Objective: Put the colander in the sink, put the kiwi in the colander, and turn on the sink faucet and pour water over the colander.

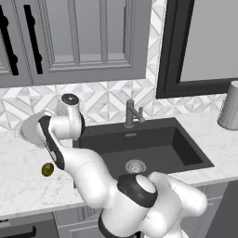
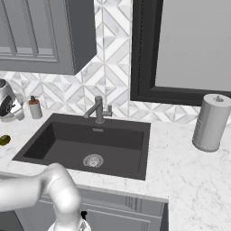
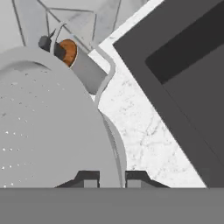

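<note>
Left of the sink (image 1: 153,144), the tool (image 3: 112,177) grips the colander's (image 3: 48,127) rim on the table (image 1: 23,181); kiwi (image 1: 47,169) and faucet (image 1: 131,114) steps remain.

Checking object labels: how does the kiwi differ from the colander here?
The kiwi is small, olive-brown and oval; the colander is far larger, white and perforated. The kiwi lies free on the counter, while the gripper is shut on the colander's rim. Both are left of the sink, not in it.
</note>
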